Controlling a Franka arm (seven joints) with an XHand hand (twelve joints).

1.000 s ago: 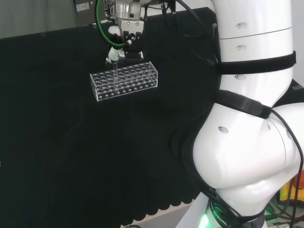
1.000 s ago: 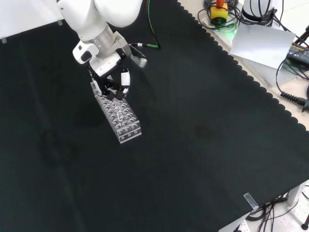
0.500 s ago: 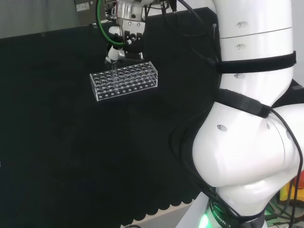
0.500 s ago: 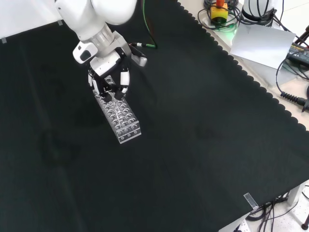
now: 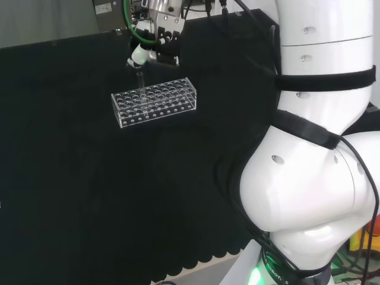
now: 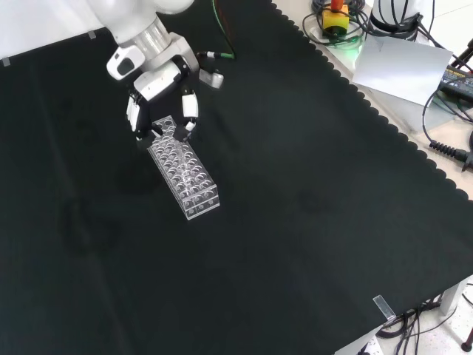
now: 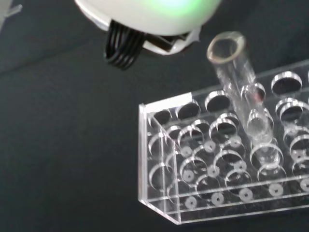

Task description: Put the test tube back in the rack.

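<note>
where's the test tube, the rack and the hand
test tube (image 7: 240, 89), wrist view, on its glass wall below the open mouth
rack (image 5: 155, 101), head view, on its clear top plate
hand (image 6: 159, 103), front view, on the palm between its fingers

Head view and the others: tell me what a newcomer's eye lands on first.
In the head view the arm's big white links take up the right side. Next comes the clear rack on the black cloth, with the black and white hand just above its far edge. In the wrist view the glass test tube stands tilted in one of the rack's holes, with its open mouth clear of the hand.
</note>
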